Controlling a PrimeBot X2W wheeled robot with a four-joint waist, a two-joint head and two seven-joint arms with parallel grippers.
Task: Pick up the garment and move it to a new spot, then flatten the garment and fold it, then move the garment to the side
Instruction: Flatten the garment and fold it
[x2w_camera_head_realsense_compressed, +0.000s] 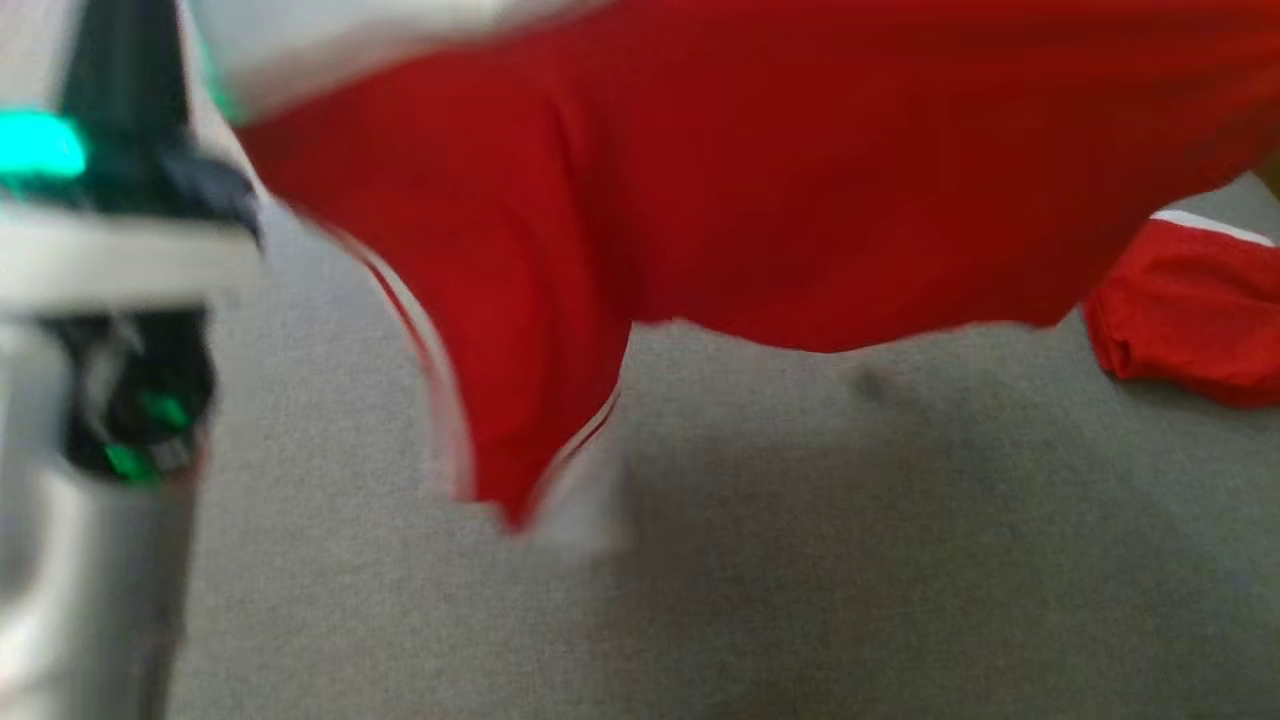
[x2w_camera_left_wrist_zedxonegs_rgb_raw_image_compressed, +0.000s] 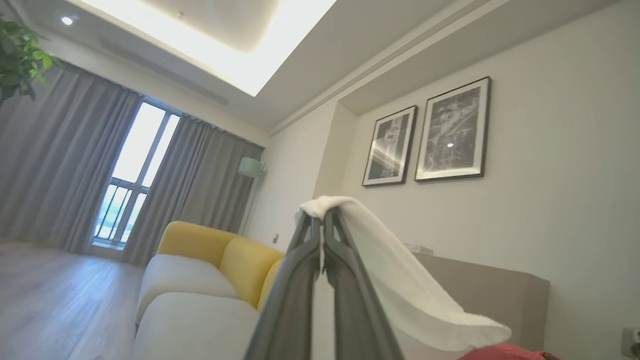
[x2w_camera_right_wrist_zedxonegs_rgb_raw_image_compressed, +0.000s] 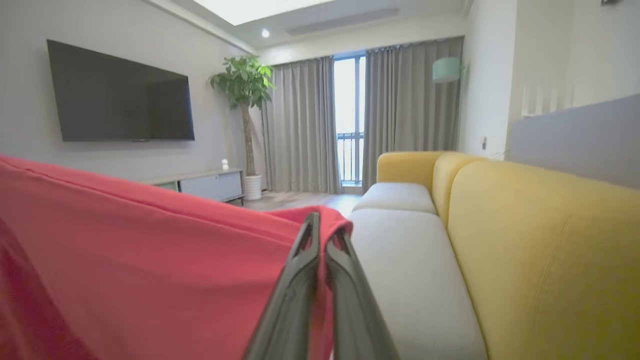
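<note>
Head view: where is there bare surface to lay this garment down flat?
The grey surface is bare under the hanging red garment, from the left forearm across to the lower right. Crowded at the right edge, where a red bundle lies.

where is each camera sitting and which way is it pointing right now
Head view: on the head, facing down at the grey surface under the lifted garment; left arm at left edge.
Left wrist view: on that wrist, tilted up at framed pictures and ceiling; left pincer shut on the garment's white edge.
Right wrist view: on that wrist, facing the window and TV; right pincer shut on the garment.
Shared: both wrist views show the yellow sofa and grey curtains.
</note>
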